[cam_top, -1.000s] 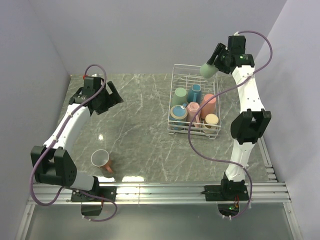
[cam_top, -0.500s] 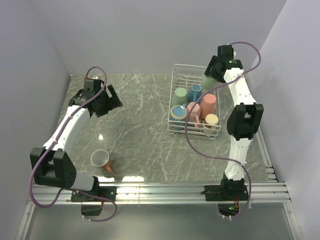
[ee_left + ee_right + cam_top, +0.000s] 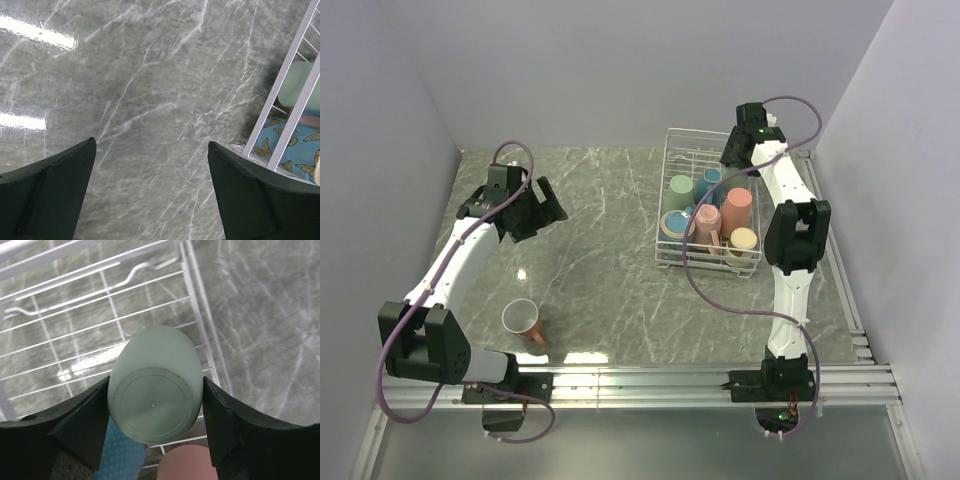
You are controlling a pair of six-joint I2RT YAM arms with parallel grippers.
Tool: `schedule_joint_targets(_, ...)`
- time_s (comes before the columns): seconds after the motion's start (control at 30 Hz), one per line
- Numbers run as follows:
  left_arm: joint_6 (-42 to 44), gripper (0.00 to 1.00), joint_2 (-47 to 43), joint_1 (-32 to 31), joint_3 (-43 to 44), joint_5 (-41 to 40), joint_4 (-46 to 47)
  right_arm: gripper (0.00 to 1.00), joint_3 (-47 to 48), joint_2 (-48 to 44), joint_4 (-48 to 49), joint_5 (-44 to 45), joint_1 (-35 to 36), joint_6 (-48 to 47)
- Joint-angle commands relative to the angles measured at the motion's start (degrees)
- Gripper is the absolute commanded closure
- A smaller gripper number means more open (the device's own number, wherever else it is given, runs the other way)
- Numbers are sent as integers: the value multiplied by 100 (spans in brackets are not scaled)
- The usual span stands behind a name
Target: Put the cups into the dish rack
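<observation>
The white wire dish rack (image 3: 663, 195) stands right of the table's centre and holds several cups: green (image 3: 680, 186), blue (image 3: 711, 179), salmon (image 3: 737, 205), butterfly-patterned (image 3: 675, 226), pink (image 3: 708, 224) and tan (image 3: 744, 241). My right gripper (image 3: 733, 167) is low over the rack's back right part. In the right wrist view it (image 3: 155, 420) is shut on a pale green cup (image 3: 154, 405), base toward the camera, above the rack's wires (image 3: 115, 315). An orange cup (image 3: 523, 320) lies on the table at the front left. My left gripper (image 3: 546, 204) is open and empty, as the left wrist view (image 3: 152, 190) shows.
In the right wrist view, a blue cup (image 3: 122, 455) and a pink cup (image 3: 185, 465) sit just below the held cup. The left wrist view shows the rack's edge (image 3: 290, 90) and the butterfly cup (image 3: 290, 145). Walls close the table at the back and sides.
My right arm has come down from above the rack's back right corner, lowering the pale green cup into the rack. My left gripper has shifted slightly toward the front.
</observation>
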Motion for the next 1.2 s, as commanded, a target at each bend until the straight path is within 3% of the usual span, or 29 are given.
schedule_joint_targets(0.0, 52, 1, -133, 6, 54, 140, 94, 100, 86, 118, -244, 541, 43, -19)
schedule_joint_targets(0.2, 26, 1, -54, -3, 116, 237, 85, 100, 42, 74, -306, 841, 114, -116)
schedule_joint_targets(0.27, 17, 1, -19, -12, 142, 254, 76, 94, 51, 56, -315, 718, 114, -133)
schedule_joint_targets(0.3, 17, 1, -10, -21, 151, 254, 76, 89, 51, 22, -306, 683, 122, -151)
schedule_joint_targets(0.4, 9, 1, 16, -47, 212, 237, 32, 49, 51, -102, -271, 551, 131, -195)
schedule_joint_targets(0.5, -9, 1, 34, -91, 247, 228, 23, 25, 95, -242, -280, 481, 131, -195)
schedule_joint_targets(0.53, -18, 1, 25, -100, 256, 228, 23, 22, 130, -277, -297, 480, 123, -186)
schedule_joint_targets(0.77, -70, 1, -72, -179, 344, 219, -12, 14, 288, -716, -359, 515, 131, -213)
schedule_joint_targets(1.07, -518, 1, -221, -275, 985, 746, 436, 13, 43, -2086, -420, 507, 166, -11)
schedule_joint_targets(1.17, -659, 1, -230, -319, 1354, 826, 638, 13, -317, -2639, -307, 87, 237, 147)
